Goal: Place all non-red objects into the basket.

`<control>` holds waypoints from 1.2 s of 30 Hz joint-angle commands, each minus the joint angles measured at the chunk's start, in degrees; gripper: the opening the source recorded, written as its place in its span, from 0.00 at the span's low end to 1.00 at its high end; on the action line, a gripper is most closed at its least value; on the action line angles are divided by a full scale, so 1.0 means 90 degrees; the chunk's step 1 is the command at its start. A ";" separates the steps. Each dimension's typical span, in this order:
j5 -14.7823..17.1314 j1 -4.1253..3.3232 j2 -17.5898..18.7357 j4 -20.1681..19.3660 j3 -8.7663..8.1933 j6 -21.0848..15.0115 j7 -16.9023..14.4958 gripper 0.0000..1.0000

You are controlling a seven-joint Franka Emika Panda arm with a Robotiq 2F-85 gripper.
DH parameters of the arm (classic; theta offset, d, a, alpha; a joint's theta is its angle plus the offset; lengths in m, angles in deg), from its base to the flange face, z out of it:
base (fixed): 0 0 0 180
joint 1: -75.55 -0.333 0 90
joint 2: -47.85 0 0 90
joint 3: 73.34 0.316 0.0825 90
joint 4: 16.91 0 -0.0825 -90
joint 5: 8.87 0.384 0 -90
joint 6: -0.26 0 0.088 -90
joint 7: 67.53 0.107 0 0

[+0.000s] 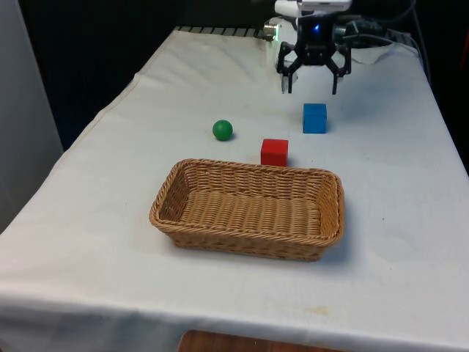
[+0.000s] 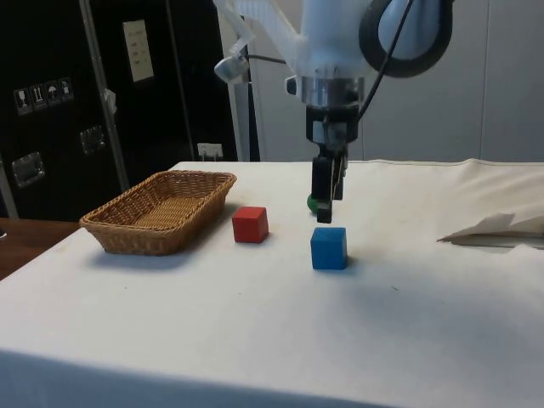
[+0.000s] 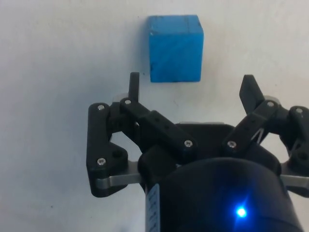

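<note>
Starting nearest the front camera, a wicker basket [image 1: 248, 218] sits on the white cloth [image 1: 396, 242], with nothing in it yet. Just beyond its far rim stands a red cube [image 1: 274, 152], which should stay where it is. A little farther and towards the front view's left rests a green ball [image 1: 222, 130]; farther again and towards the front view's right stands a blue cube [image 1: 314, 117]. Both of these belong in the basket.

Farthest back, my gripper [image 1: 314, 89] hangs in the air, right above the blue cube, touching nothing. Its two fingers [image 3: 134, 86] are spread wide apart and hold nothing. In the wrist view the blue cube [image 3: 175, 47] lies ahead of the fingertips, not between them.

I judge this to be the approach to the first pickup, with the blue cube as the likely target. Next, I need to descend almost straight down to straddle the cube, then close on its flat sides.
</note>
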 commanded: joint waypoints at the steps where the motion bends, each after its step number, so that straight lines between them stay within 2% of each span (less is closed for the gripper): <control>1: 0.0115 -0.0025 -0.0025 -0.0038 0.0013 -0.0064 -0.0121 1.00; 7: 0.0115 -0.0019 0.0051 -0.0038 0.0013 -0.0102 -0.0134 1.00; 8: 0.0000 0.0006 0.0057 -0.0006 0.0000 -0.0045 -0.0057 1.00; 9: 0.0115 -0.0019 0.0057 -0.0038 0.0013 -0.0102 -0.0134 1.00; 16: 0.0191 -0.0038 0.0229 0.0051 0.0045 -0.0121 -0.0146 1.00; 17: 0.0000 0.0006 0.0216 0.0057 0.0006 -0.0051 -0.0057 1.00; 18: 0.0197 -0.0038 0.0261 0.0070 0.0051 -0.0127 -0.0146 1.00; 24: 0.0210 -0.0019 0.0509 0.0210 0.0134 -0.0159 -0.0108 1.00; 25: 0.0019 0.0000 0.0503 0.0229 0.0070 -0.0089 -0.0032 1.00; 26: 0.0216 -0.0019 0.0541 0.0223 0.0146 -0.0172 -0.0102 1.00; 33: 0.0267 0.0000 0.0783 0.0286 0.0267 -0.0286 -0.0064 1.00; 34: 0.0032 0.0000 0.0783 0.0312 0.0172 -0.0216 0.0038 1.00; 35: 0.0280 0.0006 0.0809 0.0293 0.0286 -0.0299 -0.0064 1.00; 36: 0.0293 0.0013 0.0834 0.0299 0.0299 -0.0318 -0.0064 1.00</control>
